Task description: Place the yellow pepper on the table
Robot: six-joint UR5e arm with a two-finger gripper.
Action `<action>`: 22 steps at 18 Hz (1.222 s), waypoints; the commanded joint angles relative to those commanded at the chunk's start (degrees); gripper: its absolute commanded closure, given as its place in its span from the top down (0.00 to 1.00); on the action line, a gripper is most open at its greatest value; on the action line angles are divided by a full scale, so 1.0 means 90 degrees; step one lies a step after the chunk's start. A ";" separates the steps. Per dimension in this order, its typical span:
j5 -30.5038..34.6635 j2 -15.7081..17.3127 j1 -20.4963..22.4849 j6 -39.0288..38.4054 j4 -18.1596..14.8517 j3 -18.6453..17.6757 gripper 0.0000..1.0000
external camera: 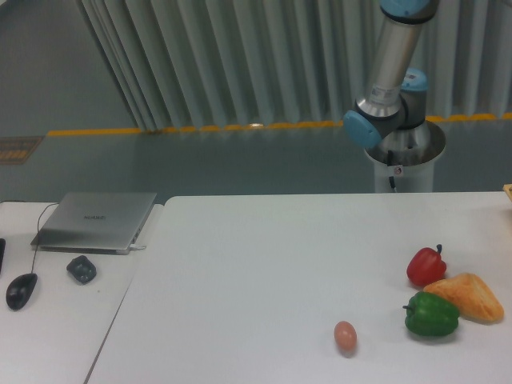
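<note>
The yellow pepper is out of view. The large white table (264,264) fills the lower middle and right of the camera view. Only the arm's lower links (390,80) show, rising from the base behind the table's far right edge and leaving the frame at the top. The gripper is out of view.
A red pepper (426,266), a green pepper (431,314) and an orange-tan bread wedge (468,297) cluster at the table's right. A small egg (345,336) lies near the front edge. On the left desk sit a laptop (96,220), a mouse (22,290) and a dark object (81,268).
</note>
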 joint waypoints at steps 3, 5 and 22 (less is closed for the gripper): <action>0.0010 0.0118 -0.0518 -0.0058 -0.0010 -0.0107 0.21; 0.0001 0.0167 -0.0830 -0.0146 0.0000 -0.0166 0.21; 0.0997 -0.0497 -0.1974 0.0048 0.0059 -0.0371 0.66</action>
